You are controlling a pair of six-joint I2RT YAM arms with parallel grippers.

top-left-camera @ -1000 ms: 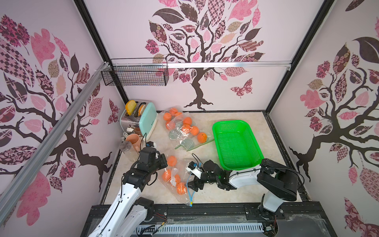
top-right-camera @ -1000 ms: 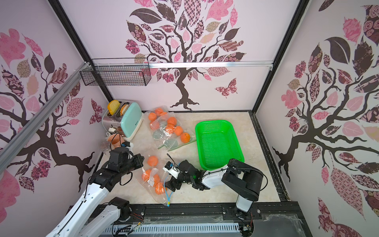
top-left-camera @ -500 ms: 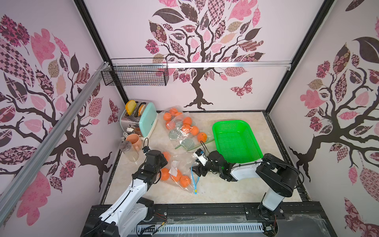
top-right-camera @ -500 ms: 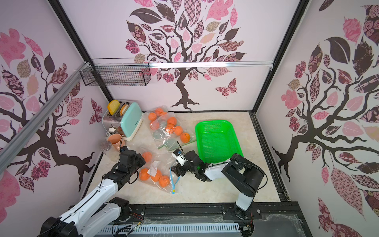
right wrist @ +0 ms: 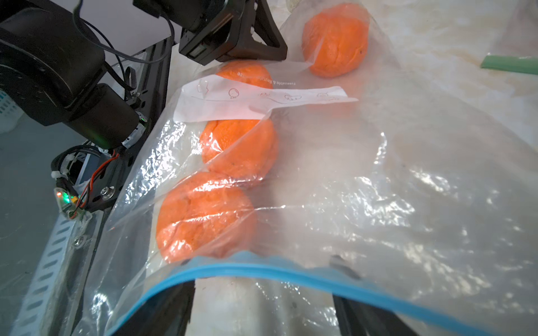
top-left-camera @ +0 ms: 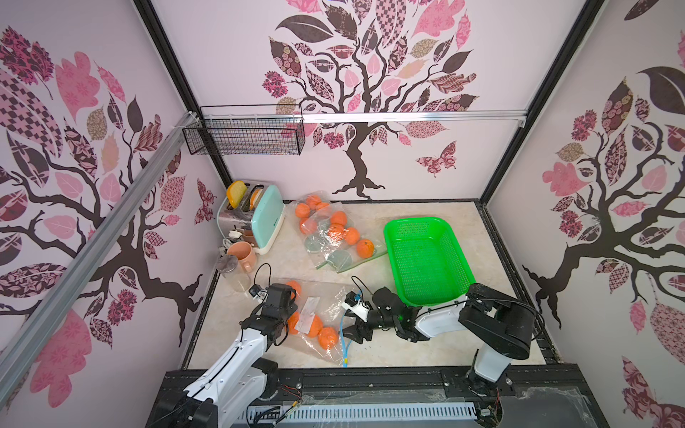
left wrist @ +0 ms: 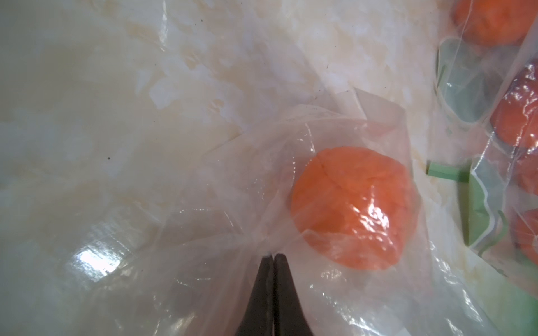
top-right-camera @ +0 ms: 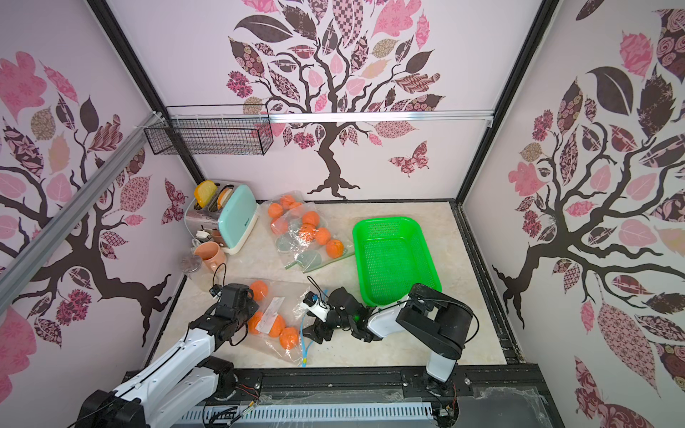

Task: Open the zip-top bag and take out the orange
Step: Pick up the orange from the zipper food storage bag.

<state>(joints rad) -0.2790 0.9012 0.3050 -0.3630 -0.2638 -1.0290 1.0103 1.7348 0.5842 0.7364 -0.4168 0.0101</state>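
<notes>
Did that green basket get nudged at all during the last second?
No. In both top views the green basket keeps the same gap from the black floor edge beside it as it had a second ago, so it has not shifted either way.

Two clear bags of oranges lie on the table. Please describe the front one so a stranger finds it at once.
From the bright green plastic basket, look toward the front edge of the beige marbled table: the clear plastic zip-top bag lies there. Unlike the other clear bag beside the mint-green toaster, it has a blue zip strip and a white paper label.
</notes>
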